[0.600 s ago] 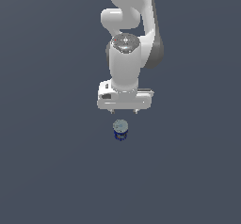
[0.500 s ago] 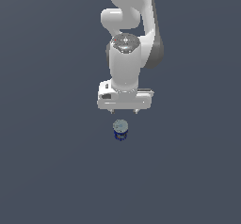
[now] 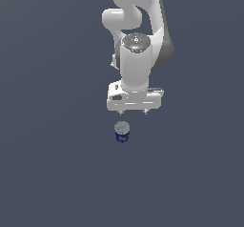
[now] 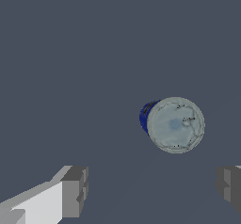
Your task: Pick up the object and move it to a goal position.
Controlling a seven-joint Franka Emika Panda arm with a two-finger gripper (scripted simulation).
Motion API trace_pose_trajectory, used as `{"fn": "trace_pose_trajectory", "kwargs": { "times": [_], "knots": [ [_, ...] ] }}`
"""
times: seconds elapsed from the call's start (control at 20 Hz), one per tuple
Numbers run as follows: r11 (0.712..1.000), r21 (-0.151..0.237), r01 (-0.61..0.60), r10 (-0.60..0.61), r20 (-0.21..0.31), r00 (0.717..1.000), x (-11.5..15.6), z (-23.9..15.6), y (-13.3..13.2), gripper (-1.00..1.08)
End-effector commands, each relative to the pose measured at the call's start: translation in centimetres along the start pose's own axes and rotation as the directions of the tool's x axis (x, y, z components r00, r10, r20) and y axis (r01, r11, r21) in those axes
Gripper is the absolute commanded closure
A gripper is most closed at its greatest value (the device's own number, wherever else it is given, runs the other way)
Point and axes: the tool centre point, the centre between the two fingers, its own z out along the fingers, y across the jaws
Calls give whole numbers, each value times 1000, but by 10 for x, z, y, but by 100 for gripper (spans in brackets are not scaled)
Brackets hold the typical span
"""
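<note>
Standing upright, can (image 3: 122,131) sits apart from wide-spread pincer (image 3: 133,112), outside its gap

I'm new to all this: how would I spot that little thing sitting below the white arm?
Find the big white robot arm over the plain dark grey floor. Just below its open hand stands a small upright can with a silver-grey round top and blue-and-white side, the only loose object there.

The white robot arm (image 3: 138,54) was cropped by the exterior view's upper edge, the grey gripper fingers (image 4: 75,192) by the wrist view's border, and the small silver-topped blue can's (image 3: 122,131) label was illegible.
</note>
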Motion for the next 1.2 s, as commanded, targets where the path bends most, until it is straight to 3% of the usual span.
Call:
{"fn": "trace_pose_trajectory", "kwargs": {
  "times": [0.0,0.55,0.9,1.15],
  "knots": [
    [1000,2,-1,1,0,1000,0,0,-1,-92],
    [999,0,-44,44,2,999,1,3,2,-92],
    [987,-4,-160,160,6,987,5,12,9,-92],
    [959,-11,-284,284,8,959,8,21,17,-92]
  ]
}}
